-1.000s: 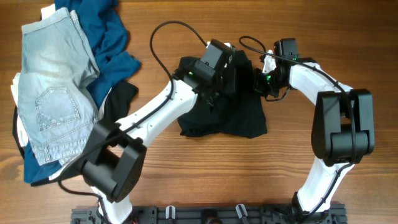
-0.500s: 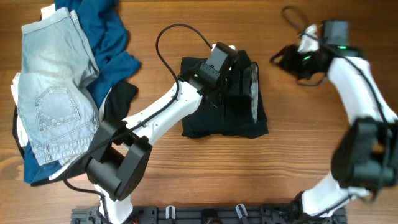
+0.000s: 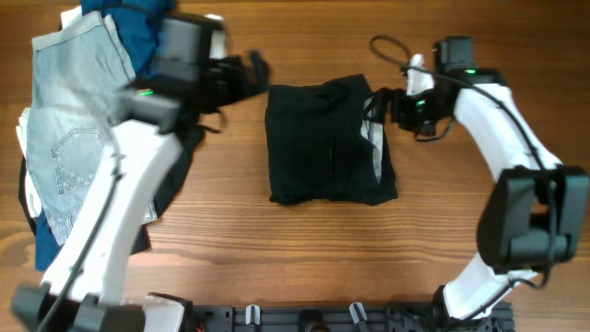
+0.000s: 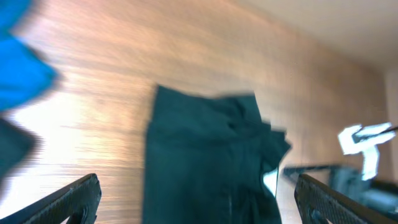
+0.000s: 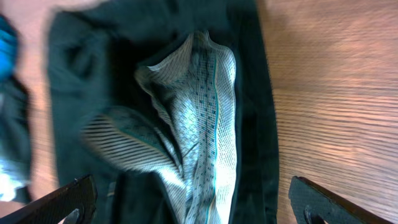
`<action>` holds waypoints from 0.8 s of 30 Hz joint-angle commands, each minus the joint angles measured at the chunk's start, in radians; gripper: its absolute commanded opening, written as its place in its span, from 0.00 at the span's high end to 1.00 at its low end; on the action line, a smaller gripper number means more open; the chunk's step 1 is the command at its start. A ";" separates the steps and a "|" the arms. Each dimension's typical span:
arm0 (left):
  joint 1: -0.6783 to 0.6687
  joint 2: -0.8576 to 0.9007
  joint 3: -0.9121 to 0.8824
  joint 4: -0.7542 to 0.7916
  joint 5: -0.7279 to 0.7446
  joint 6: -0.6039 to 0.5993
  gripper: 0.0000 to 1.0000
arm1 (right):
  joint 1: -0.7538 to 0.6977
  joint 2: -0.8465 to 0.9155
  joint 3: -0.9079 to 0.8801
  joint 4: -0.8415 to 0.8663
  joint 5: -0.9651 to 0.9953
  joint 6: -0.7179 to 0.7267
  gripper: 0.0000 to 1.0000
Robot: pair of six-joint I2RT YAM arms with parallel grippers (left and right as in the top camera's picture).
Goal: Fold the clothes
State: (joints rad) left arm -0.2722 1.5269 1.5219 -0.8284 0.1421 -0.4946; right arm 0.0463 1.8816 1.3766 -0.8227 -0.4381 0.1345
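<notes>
The clothes' black shorts (image 3: 323, 143) lie folded into a rough rectangle at mid-table, with pale grey mesh lining (image 3: 374, 138) showing along the right edge. My left gripper (image 3: 255, 74) hovers open just off the shorts' upper left corner, holding nothing. In the left wrist view the shorts (image 4: 205, 155) lie ahead between the spread fingers (image 4: 71, 198). My right gripper (image 3: 381, 106) is open above the shorts' upper right edge. The right wrist view shows the grey lining (image 5: 202, 106) bunched inside the black cloth (image 5: 81, 74), with the gripper (image 5: 191, 183) wide over it.
A heap of other clothes lies at the far left: light denim (image 3: 74, 138) on top, a blue top (image 3: 138, 37) behind it, black and white pieces (image 3: 28, 198) under it. Bare wooden table (image 3: 323, 249) lies in front of the shorts.
Both grippers let go and opened. The left arm pulled off the shorts toward the left. The right arm swung out to the far right, then came back to the shorts' right edge.
</notes>
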 commanded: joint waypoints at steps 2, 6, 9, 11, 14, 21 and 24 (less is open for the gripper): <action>0.131 -0.020 0.003 -0.082 -0.010 0.020 0.00 | 0.100 0.084 -0.011 0.025 0.267 0.075 0.00; 0.145 -0.004 0.002 -0.112 -0.013 0.046 0.00 | 0.138 0.150 -0.011 0.065 0.283 0.079 0.00; 0.144 -0.002 0.002 -0.112 -0.013 0.047 0.00 | 0.138 0.189 -0.011 0.085 0.327 0.112 0.00; 0.144 -0.002 0.002 -0.112 -0.013 0.046 0.00 | 0.138 0.198 -0.011 0.091 0.338 0.097 0.00; 0.143 0.000 0.000 -0.112 -0.013 0.046 0.00 | 0.138 0.206 -0.011 0.100 0.370 0.093 0.00; 0.132 0.025 0.000 -0.113 -0.013 0.046 0.00 | 0.150 0.224 -0.011 0.084 0.202 0.059 0.25; 0.132 0.057 0.000 -0.123 -0.013 0.045 0.00 | 0.161 0.224 -0.011 0.120 0.016 0.053 0.59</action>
State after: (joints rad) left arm -0.1368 1.5444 1.5269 -0.9428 0.1314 -0.4686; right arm 0.1921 2.0506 1.3785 -0.7258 -0.2256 0.1989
